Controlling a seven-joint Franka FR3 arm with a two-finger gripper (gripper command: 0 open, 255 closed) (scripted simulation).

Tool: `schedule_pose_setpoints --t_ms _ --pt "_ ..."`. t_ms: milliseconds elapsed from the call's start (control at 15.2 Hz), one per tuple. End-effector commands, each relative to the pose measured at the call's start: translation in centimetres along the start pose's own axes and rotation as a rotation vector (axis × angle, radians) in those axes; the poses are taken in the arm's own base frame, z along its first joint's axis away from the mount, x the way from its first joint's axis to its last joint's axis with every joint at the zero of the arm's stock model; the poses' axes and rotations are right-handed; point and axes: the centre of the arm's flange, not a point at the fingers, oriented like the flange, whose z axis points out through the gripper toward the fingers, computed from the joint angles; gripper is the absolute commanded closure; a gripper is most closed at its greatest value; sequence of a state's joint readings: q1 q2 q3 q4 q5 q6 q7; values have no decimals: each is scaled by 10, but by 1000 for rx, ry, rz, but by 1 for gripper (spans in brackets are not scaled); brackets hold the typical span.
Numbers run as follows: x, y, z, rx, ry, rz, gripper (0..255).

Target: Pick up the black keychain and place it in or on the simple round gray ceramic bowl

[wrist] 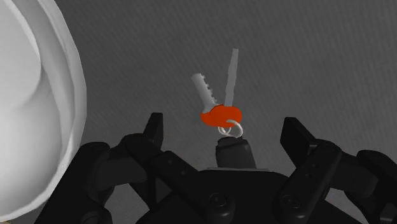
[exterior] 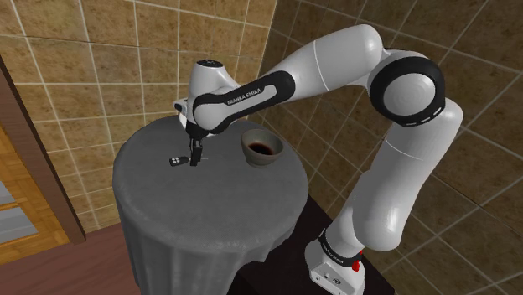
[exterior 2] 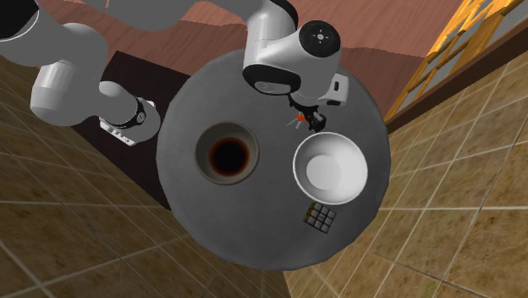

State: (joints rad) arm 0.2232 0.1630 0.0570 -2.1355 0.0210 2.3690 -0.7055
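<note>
Black-fob keychain (wrist: 221, 118) (orange tag, split ring, two silver keys) lies flat on round grey tabletop (exterior 2: 254, 229). Long axis runs from fob straight away from palm. Key tips point away, splayed in narrow V.

Second exterior view, left to right:
- dark brown round bowl (exterior 2: 228, 157), well apart from keychain
- keychain
- plain white round bowl (exterior 2: 330, 168), near keychain, gap between, flanking outer side of one finger
- small dark gridded cube (exterior 2: 320, 218), just beside white bowl's rim

Fingers (wrist: 154, 127) open, standing wide apart, one each side of fob, touching neither fob nor keys. Fob midway between them, close to palm.
</note>
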Motion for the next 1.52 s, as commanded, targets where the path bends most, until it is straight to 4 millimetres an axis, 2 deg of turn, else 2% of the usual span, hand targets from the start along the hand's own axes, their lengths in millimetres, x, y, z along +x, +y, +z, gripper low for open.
schedule_pose_setpoints --t_ms 0,264,330,924,1452 --pt "0 0 1 0 0 1 0" --pt "0 0 1 0 0 1 0" --pt "0 0 1 0 0 1 255" --pt "0 0 1 0 0 1 255" --pt "3 1 -41 0 0 1 255"
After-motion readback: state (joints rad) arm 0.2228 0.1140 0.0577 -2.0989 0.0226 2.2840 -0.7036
